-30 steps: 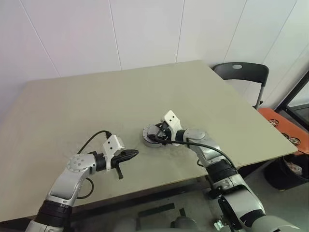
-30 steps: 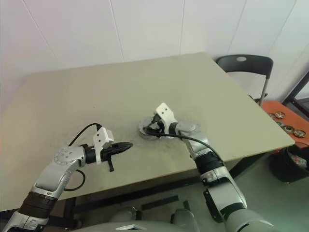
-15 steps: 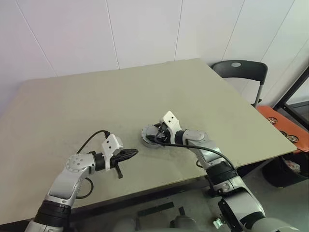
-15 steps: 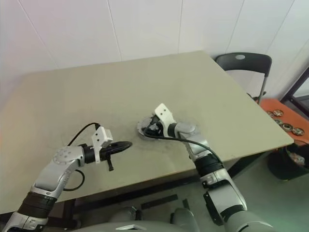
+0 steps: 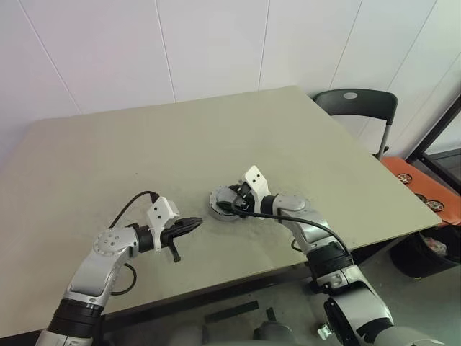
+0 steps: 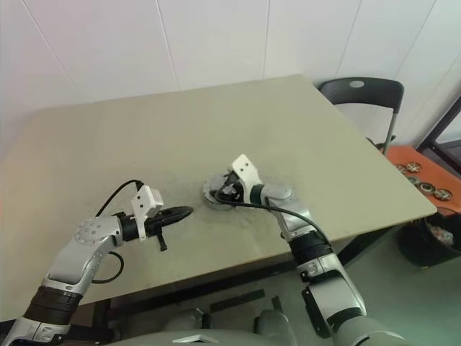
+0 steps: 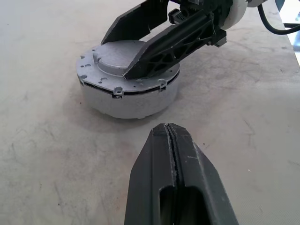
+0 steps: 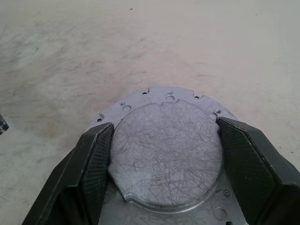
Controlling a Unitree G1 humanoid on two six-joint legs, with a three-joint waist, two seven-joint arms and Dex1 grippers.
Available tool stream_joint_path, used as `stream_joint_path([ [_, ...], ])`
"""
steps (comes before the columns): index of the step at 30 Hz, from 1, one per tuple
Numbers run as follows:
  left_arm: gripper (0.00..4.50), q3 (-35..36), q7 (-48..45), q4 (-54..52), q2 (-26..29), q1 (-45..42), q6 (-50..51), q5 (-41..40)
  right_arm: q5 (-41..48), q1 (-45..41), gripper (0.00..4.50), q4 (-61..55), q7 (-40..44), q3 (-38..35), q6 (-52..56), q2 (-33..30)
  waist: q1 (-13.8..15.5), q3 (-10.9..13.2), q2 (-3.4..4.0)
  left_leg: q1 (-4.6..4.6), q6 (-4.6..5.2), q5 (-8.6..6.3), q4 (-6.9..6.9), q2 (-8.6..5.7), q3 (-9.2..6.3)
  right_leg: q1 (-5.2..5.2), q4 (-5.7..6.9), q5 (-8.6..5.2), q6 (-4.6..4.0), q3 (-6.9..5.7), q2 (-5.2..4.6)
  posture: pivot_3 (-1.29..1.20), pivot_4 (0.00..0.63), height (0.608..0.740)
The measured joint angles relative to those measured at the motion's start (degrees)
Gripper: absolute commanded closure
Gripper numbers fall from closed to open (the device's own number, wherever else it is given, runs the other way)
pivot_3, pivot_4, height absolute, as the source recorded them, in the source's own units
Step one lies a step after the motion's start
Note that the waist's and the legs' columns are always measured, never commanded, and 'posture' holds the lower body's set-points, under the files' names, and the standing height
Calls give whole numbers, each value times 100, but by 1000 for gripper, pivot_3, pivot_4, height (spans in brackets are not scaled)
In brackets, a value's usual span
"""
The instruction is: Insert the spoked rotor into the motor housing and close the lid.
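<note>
Grey and scratched, the lid [image 8: 166, 150] sits on top of the motor housing [image 7: 126, 96] near the middle of the table [image 5: 108, 151], and the right gripper [image 8: 164, 159] has its fingers spread wide, one on each side of that disc — clamped on it by the look of things, likely to press or seat it square. No sign of the spoked rotor; presumably it's under the lid. Just beside the housing, the left gripper [image 7: 171, 136] hovers with fingers pressed together, empty, probably waiting clear.
</note>
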Motion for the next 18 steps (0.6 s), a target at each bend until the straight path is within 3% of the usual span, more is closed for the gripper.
stream_joint_path([
  [18, 4500, 31, 23, 131, -1, -2, -40, 5, 135, 80, 1374, 14, -17, -249, -69, 164, -8, -1, -1, -1, 1, 2, 0, 0, 3, 10, 9, 0, 1, 0, 7, 0, 0, 740],
])
